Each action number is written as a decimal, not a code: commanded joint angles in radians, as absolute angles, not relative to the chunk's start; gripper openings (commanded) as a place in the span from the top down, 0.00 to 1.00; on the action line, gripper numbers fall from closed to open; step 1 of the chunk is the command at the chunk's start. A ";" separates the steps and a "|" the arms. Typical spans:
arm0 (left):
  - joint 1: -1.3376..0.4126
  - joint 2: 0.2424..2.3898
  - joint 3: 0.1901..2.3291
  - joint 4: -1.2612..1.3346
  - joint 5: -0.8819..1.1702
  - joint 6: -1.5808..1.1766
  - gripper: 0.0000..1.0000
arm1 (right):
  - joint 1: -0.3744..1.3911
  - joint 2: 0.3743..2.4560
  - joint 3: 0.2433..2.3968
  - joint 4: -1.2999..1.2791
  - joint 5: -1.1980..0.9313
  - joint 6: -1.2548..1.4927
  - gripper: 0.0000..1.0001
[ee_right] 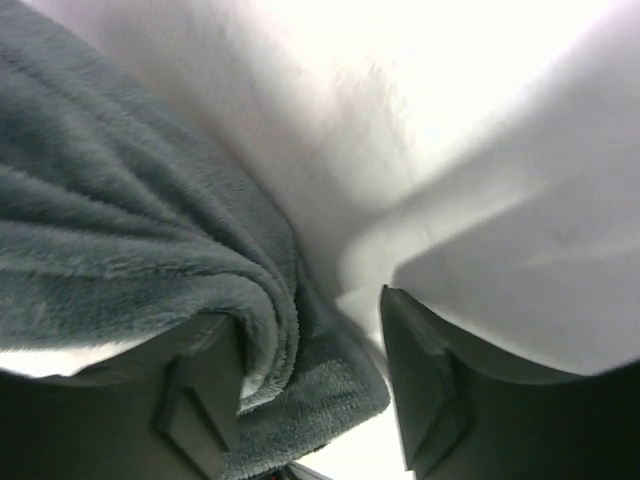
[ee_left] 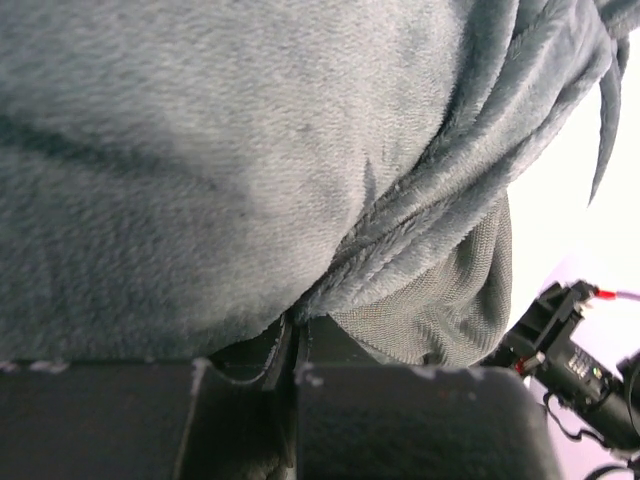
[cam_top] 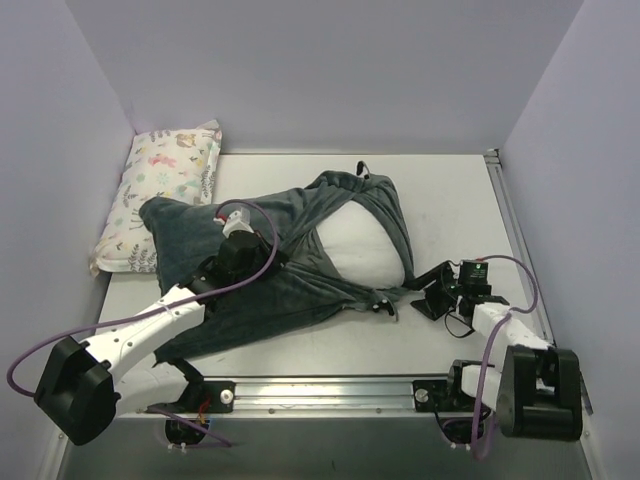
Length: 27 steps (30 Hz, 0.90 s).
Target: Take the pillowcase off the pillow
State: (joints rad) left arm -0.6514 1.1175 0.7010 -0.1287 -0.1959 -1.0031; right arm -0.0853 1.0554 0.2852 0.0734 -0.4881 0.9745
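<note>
- pillowcase [cam_top: 300, 295]: dark grey-green plush outside; inner side [ee_left: 450, 290] lighter grey-olive, fine mesh weave.
- pillow [cam_top: 360, 245]: plain white, no print.
- small pillow [cam_top: 160, 190], far left: white ground, pastel print in pink, green and yellow.
- left arm [cam_top: 150, 335], right arm [cam_top: 500, 322]: white shells, black joints; cable [cam_top: 487, 385] purple.
- right fingers [ee_right: 420, 400]: black.
- surface [cam_top: 450, 200]: pale grey.
- walls [cam_top: 330, 60]: lilac.

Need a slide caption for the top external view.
Left gripper clamps the dark pillowcase, white pillow showing through its opening; right gripper open at the near edge.
</note>
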 commanded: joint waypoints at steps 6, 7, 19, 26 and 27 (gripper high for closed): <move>-0.673 1.218 0.690 -0.230 -0.383 -0.836 1.00 | -0.051 1.293 0.330 0.444 -0.457 1.014 0.26; -0.692 1.239 0.699 -0.229 -0.393 -0.828 1.00 | -0.038 1.299 0.331 0.530 -0.480 1.026 0.25; -0.788 1.378 0.850 -0.262 -0.296 -0.732 0.93 | 0.138 1.560 0.410 1.354 -0.606 1.485 1.00; -0.793 1.321 0.952 -0.356 -0.296 -0.664 0.62 | 0.202 1.649 0.469 1.664 -0.643 1.618 1.00; -0.793 1.318 0.972 -0.385 -0.298 -0.655 0.60 | 0.218 1.638 0.479 1.666 -0.644 1.612 1.00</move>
State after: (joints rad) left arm -0.7757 1.3380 0.9154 -0.2096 -0.3363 -0.7158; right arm 0.1390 1.6764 0.3893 1.1717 -0.5362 1.5288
